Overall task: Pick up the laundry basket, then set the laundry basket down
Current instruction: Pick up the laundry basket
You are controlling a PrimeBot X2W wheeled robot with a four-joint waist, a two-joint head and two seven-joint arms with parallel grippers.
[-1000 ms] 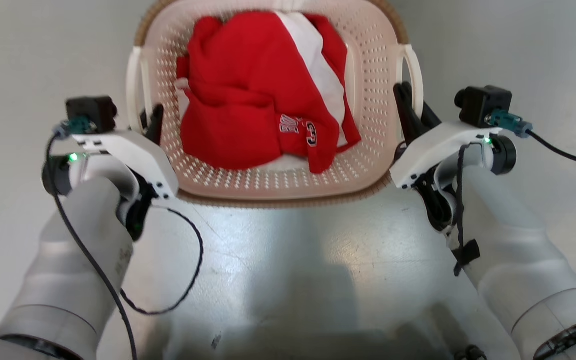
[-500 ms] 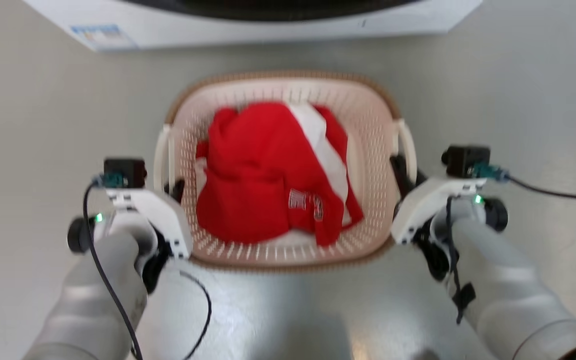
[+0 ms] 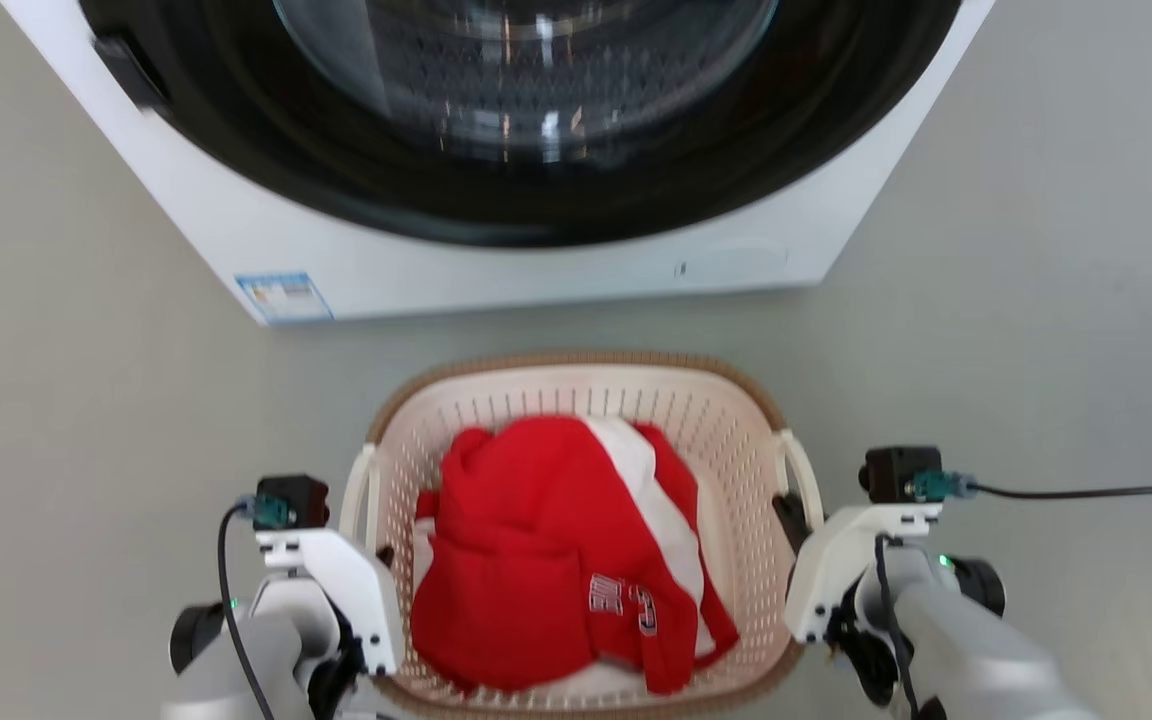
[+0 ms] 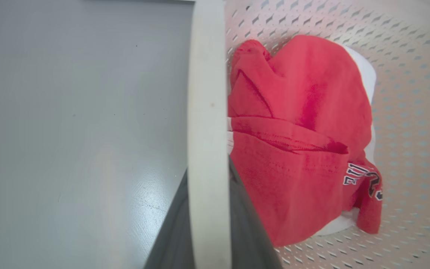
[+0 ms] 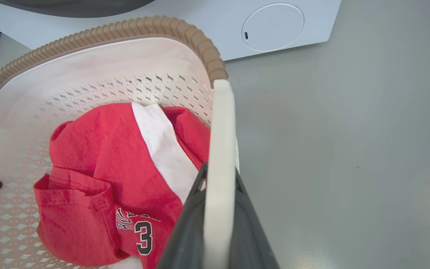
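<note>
The cream-white perforated laundry basket [image 3: 736, 440] with its brown woven-look rim sits low in the head view, holding a red and white garment [image 3: 536, 540]. My left gripper [image 3: 381, 553] is at its left loop handle [image 3: 360, 495], and the left wrist view shows the dark fingers [image 4: 248, 231] shut on either side of that white handle [image 4: 207, 93]. My right gripper [image 3: 791, 515] is at the right handle [image 3: 804, 478]; in the right wrist view its fingers [image 5: 189, 224] clamp the handle [image 5: 220, 127]. Whether the basket touches the floor I cannot tell.
A white front-loading washing machine [image 3: 496, 265] with a dark round glass door [image 3: 526, 60] stands just beyond the basket. Its round service cover [image 5: 273, 26] shows close to the basket rim [image 5: 125, 31]. Grey floor [image 3: 1036, 300] spreads on both sides.
The head view has swung forward, bringing the washing machine in. The basket now looks smaller and farther from the camera. Both grippers stay on the handles.
</note>
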